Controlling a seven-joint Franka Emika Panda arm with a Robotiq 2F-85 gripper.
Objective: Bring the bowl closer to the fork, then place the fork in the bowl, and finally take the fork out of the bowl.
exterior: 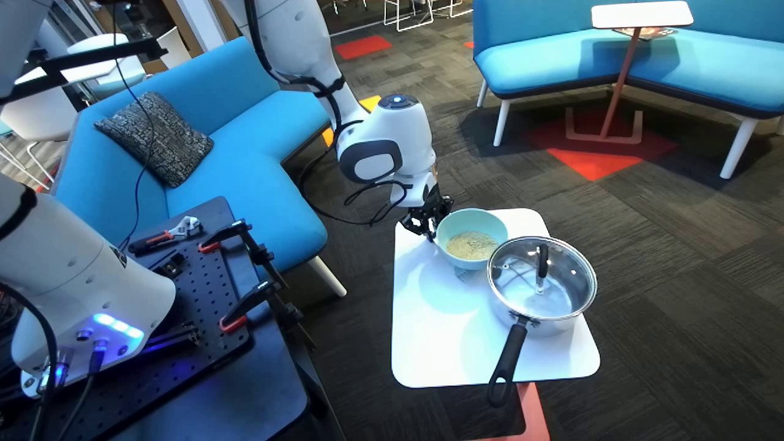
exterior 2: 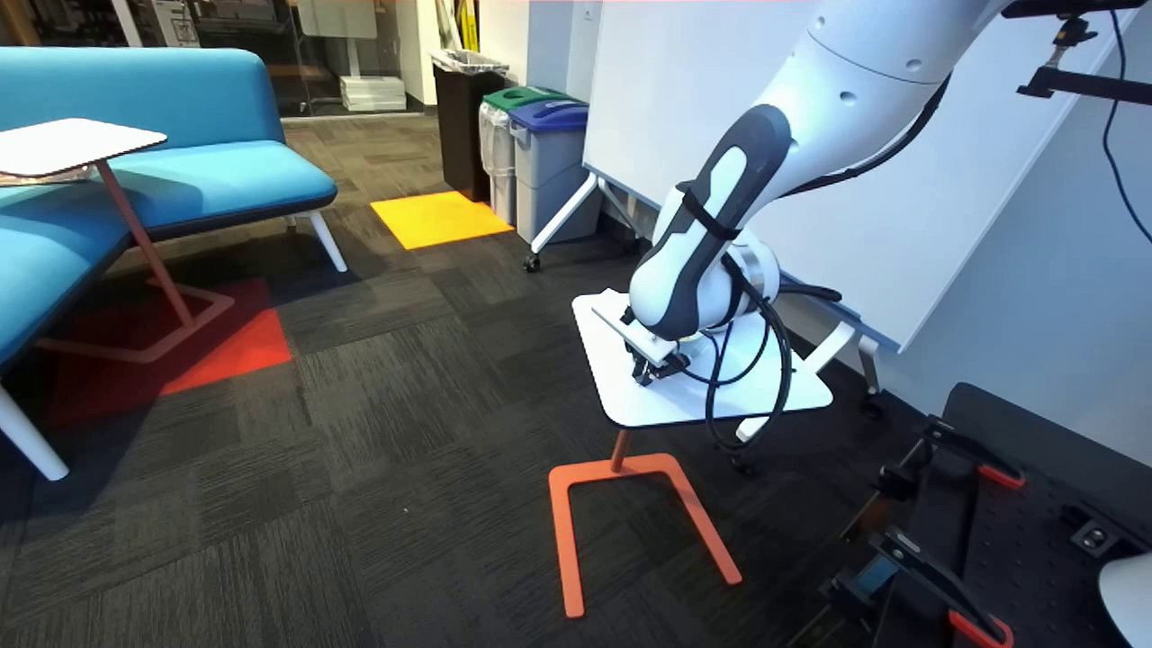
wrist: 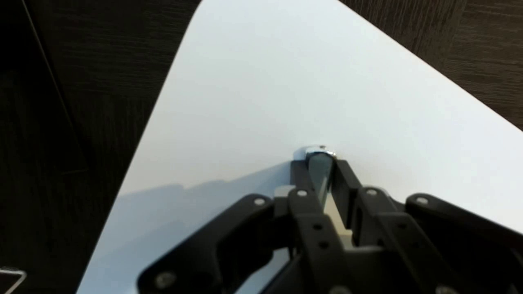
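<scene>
Nearest us in the wrist view, we saw the gripper (wrist: 322,179) holding the fork (wrist: 320,161) by one silvery end between close-set fingers. Just beside, on the white table (exterior: 438,343), we found the pale blue bowl (exterior: 473,220), then the glass-lidded saucepan (exterior: 551,300); well beyond, we saw a blue sofa (exterior: 551,58).

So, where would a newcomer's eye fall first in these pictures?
Probably the white robot arm, bent down to the white table in both exterior views. In an exterior view, the pale blue bowl stands there beside a lidded pan. In the wrist view, the gripper holds what seems to be the fork, its end shining.
</scene>
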